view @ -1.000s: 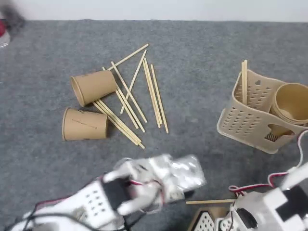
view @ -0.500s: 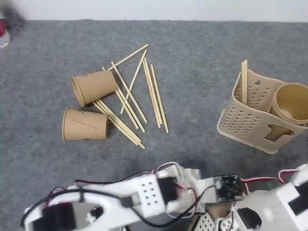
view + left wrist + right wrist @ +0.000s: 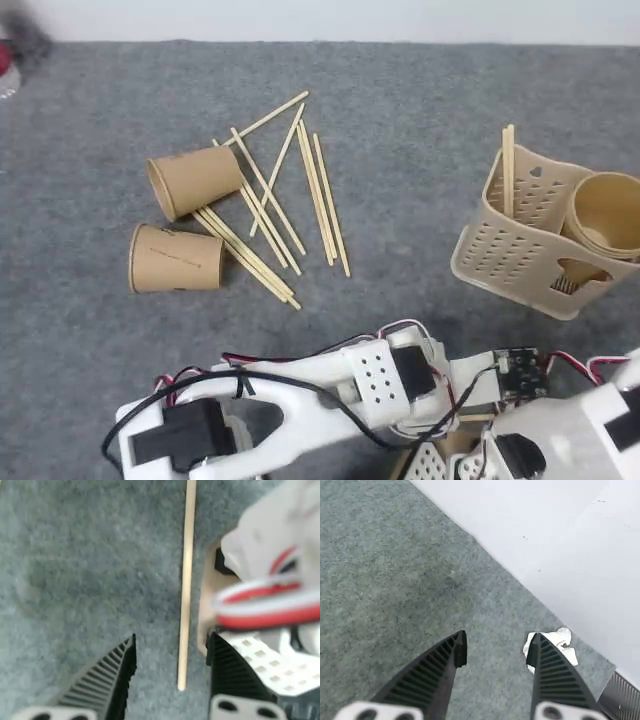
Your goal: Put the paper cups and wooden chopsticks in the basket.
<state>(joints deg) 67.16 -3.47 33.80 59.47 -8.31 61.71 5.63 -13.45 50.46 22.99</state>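
Note:
Two brown paper cups [image 3: 195,180] [image 3: 175,258] lie on their sides at the left of the grey carpet. Several wooden chopsticks [image 3: 318,195] are scattered beside them. The beige basket [image 3: 505,250] stands at the right, holding stacked cups [image 3: 608,212] and upright chopsticks [image 3: 508,170]. My left arm [image 3: 385,378] stretches along the front edge towards the right arm [image 3: 570,435]. My left gripper [image 3: 170,647] is open just above the carpet, and a single chopstick [image 3: 186,580] lies between its fingers, untouched. My right gripper [image 3: 497,642] is open over bare carpet, holding nothing.
The right arm's base [image 3: 270,595] sits close beside the lone chopstick. A crumpled white scrap [image 3: 554,642] lies at the carpet's edge, with pale floor [image 3: 560,540] beyond. Open carpet [image 3: 400,200] separates the chopstick pile from the basket.
My left arm has swung to the right along the front edge, ending beside the right arm's base over the lone chopstick. Cups, scattered chopsticks and basket have not moved.

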